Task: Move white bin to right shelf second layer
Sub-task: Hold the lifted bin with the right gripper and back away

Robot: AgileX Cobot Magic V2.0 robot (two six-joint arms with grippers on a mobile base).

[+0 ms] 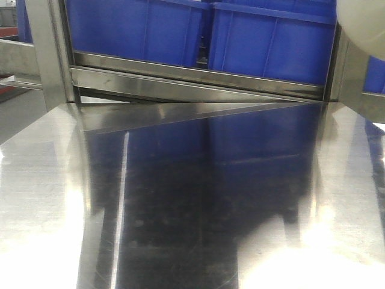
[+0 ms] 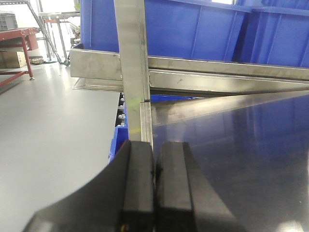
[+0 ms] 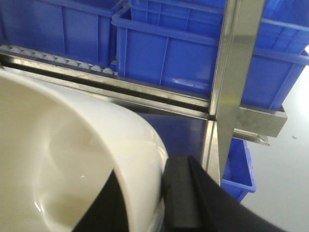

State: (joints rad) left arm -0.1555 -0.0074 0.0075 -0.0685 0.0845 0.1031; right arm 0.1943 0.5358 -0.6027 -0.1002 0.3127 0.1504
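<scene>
The white bin (image 3: 63, 159) fills the lower left of the right wrist view, tilted with its glossy inside facing me. My right gripper (image 3: 145, 171) is shut on its wall, one black finger inside and one finger (image 3: 181, 193) outside. In the front view only a corner of the bin (image 1: 361, 27) shows, at the top right. Behind the bin runs a shelf layer of white rollers (image 3: 63, 60) with a steel front bar (image 3: 145, 99). I cannot tell whether it is the right shelf second layer. My left gripper (image 2: 154, 152) is shut on nothing, low over the tabletop's left edge.
Large blue crates (image 1: 138, 30) (image 1: 271, 39) stand on the roller level above the steel tabletop (image 1: 198, 198). Steel uprights (image 2: 133, 58) (image 3: 236, 72) frame the rack. A lower blue crate (image 3: 239, 169) sits right of the post. A red table (image 2: 14, 38) stands far left on the grey floor.
</scene>
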